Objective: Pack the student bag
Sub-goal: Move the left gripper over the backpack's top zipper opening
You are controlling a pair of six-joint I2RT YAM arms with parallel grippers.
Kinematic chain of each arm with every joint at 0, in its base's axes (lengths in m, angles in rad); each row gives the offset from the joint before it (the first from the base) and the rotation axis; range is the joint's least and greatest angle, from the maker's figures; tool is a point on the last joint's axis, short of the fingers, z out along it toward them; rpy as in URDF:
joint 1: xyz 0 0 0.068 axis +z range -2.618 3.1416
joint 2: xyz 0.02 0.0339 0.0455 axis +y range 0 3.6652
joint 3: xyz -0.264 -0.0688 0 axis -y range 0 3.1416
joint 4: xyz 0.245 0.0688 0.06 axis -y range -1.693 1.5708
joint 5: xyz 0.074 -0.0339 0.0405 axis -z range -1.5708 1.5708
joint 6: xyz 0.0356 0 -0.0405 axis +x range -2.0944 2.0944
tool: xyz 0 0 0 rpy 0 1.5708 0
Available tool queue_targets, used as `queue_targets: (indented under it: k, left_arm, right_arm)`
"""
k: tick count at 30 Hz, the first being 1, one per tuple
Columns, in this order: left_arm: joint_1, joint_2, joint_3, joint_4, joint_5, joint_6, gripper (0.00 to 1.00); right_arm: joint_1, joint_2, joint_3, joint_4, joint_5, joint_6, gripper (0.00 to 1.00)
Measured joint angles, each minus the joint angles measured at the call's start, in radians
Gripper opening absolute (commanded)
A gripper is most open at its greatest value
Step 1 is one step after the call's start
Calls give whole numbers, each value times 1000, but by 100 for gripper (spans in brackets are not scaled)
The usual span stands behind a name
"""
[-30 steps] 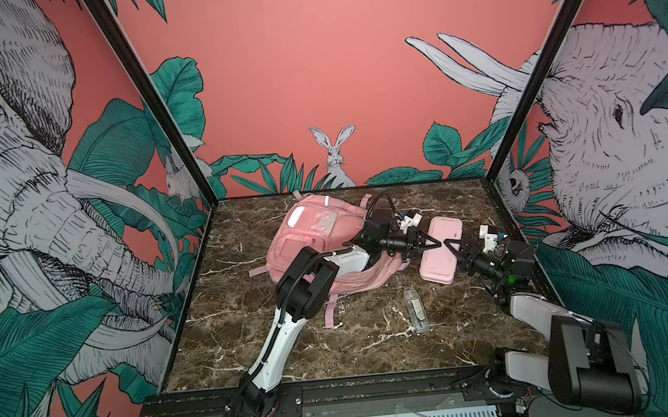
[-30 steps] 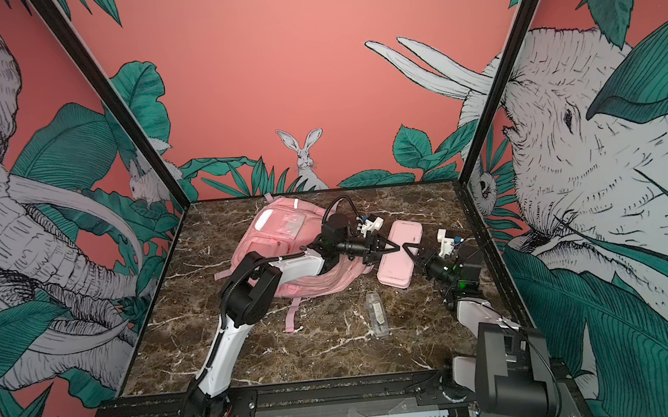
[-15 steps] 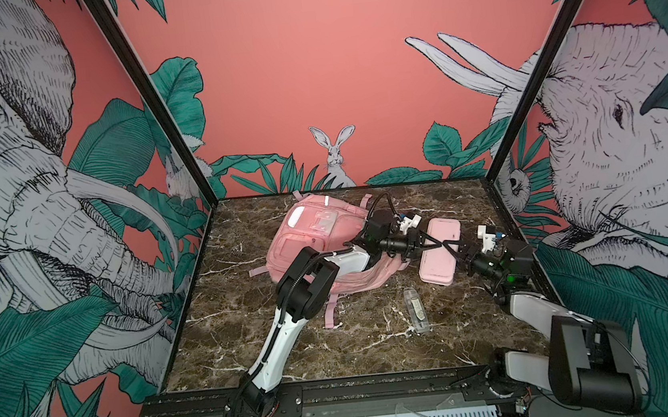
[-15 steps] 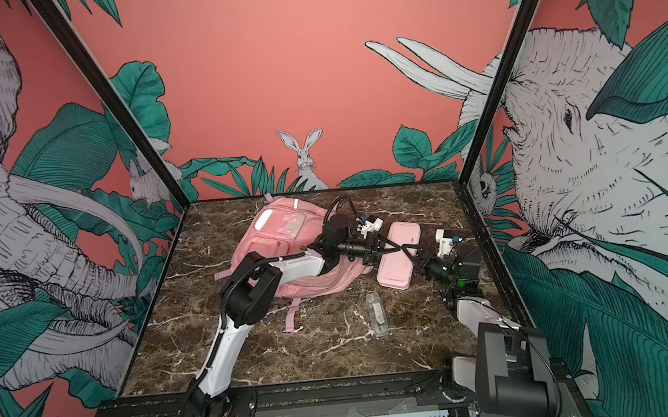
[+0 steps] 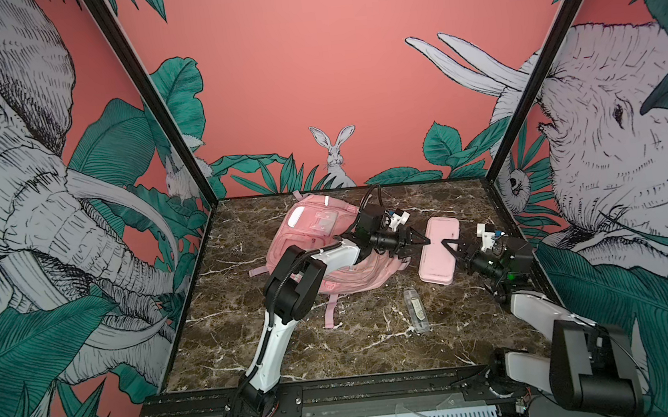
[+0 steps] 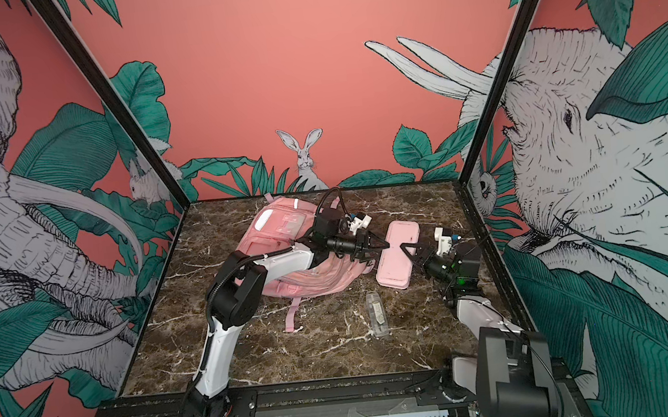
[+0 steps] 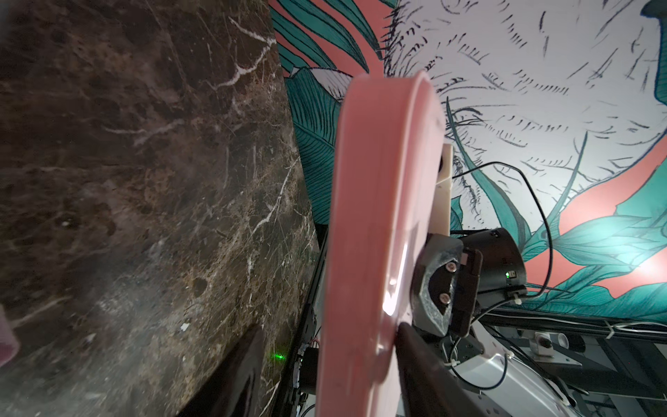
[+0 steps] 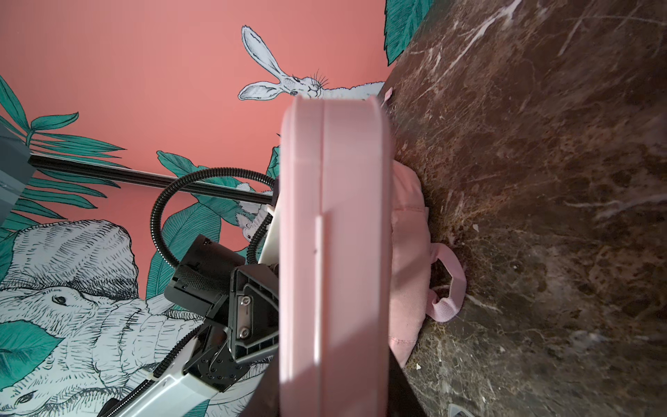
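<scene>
Your right gripper (image 5: 451, 249) is clamped on the pink pencil case (image 5: 438, 258), held above the counter (image 5: 361, 340). Your left gripper (image 5: 422, 242) straddles the case's opposite edge, jaws spread, one finger clear. The student bag (image 5: 317, 230) lies toward the counter's back edge, under your left arm.

Your left gripper (image 5: 421, 243) stands open, reaching rightward. Your right gripper (image 5: 451, 248) faces it, clamping the pink case (image 5: 438, 264).
</scene>
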Motion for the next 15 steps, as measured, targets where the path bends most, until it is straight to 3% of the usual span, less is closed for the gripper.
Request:
queue_targets:
  k: [15]
  left_arm:
    - [73,-53,-21,-367,-117,264,61]
  right_arm:
    - [-1,-26,13,-36,-2,-28,2]
